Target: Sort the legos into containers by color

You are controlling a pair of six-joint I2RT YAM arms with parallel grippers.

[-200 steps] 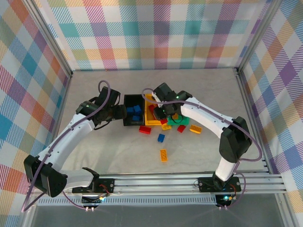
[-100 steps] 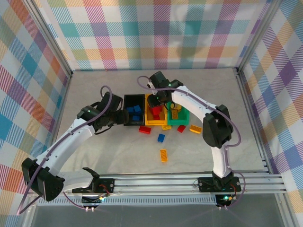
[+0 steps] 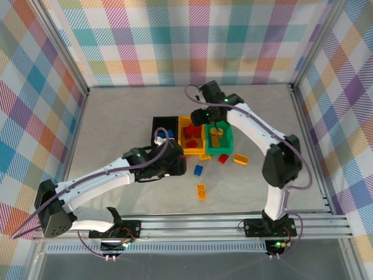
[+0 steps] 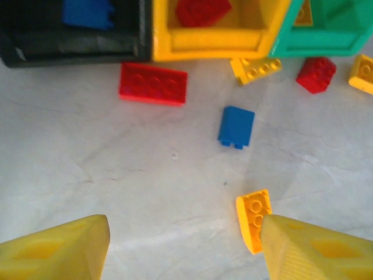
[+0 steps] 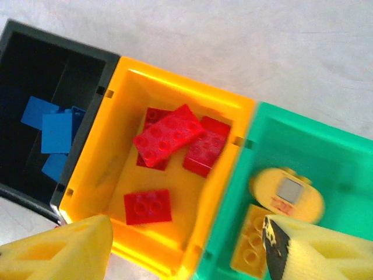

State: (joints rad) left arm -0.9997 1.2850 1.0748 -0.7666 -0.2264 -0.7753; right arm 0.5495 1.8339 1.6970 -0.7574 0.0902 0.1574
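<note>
Spread and empty over loose legos (image 4: pixel 236 126) on the counter (image 4: pixel 116 169): left claw (image 4: pixel 182 227). Spread too, above the containers (image 5: pixel 317 143): right claw (image 5: pixel 186 227). Red bricks (image 5: pixel 169 137) in the yellow bin (image 5: pixel 186 93), blue in black, yellow in green beside a round piece (image 5: pixel 287 194), red print unreadable

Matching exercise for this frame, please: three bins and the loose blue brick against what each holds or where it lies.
1 black bin
2 yellow-orange bin
3 green bin
4 loose blue brick

A holds red bricks
B lies on the table
C holds blue bricks
D holds a yellow brick

Pairs: 1-C, 2-A, 3-D, 4-B
</note>
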